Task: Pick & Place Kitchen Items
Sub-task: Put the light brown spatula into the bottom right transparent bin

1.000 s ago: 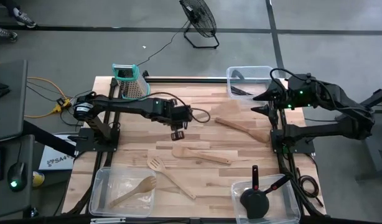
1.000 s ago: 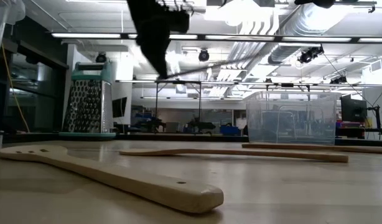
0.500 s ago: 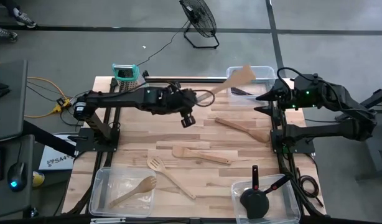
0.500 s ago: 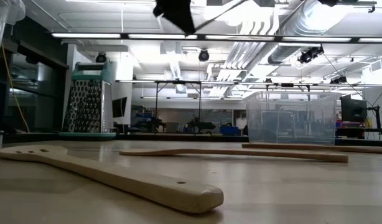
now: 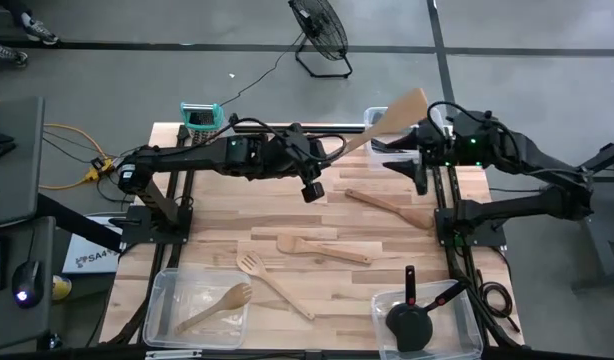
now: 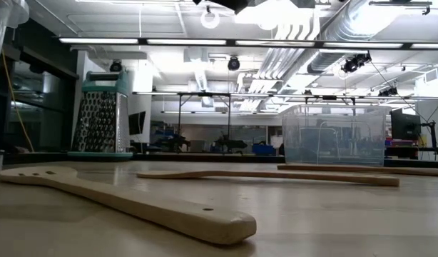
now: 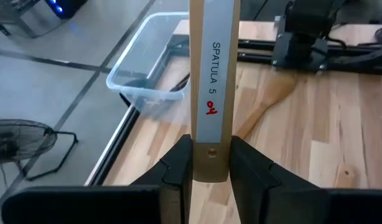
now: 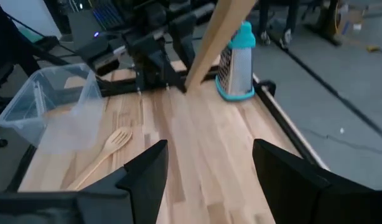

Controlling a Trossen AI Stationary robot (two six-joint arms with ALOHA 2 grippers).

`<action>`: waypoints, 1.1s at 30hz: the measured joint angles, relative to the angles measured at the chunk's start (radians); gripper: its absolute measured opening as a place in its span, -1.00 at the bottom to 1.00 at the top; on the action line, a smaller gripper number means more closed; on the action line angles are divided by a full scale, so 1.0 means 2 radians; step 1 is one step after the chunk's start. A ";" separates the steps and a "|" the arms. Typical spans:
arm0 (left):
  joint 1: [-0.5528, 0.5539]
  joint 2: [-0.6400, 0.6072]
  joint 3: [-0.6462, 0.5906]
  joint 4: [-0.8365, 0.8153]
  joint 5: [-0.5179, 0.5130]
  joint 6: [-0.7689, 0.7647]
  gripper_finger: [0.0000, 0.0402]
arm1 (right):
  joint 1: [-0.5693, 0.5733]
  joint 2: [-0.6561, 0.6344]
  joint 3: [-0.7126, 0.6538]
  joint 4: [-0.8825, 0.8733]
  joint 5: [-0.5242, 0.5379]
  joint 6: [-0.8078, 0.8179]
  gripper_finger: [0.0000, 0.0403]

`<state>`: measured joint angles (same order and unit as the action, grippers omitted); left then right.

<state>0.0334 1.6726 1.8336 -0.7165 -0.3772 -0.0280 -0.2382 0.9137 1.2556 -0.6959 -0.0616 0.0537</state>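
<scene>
Left gripper (image 7: 209,163) clamped on handle end of wooden spatula (image 5: 395,112), raised above table's far side, blade angled over clear bin (image 5: 373,119) at far right corner. Right gripper (image 8: 206,171) partly open, empty, just beside that blade. Risk, judged: held only at handle tip, so may pivot or slip; could also knock right gripper or miss bin
</scene>
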 joint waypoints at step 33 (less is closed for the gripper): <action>0.000 0.000 0.000 0.043 0.133 0.023 -0.63 | 0.000 0.013 0.000 0.200 -0.119 -0.037 0.09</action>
<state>0.0326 1.6733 1.8336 -0.6311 -0.1104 0.0189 -0.2386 0.9405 1.2556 -0.2951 -0.3002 -0.0212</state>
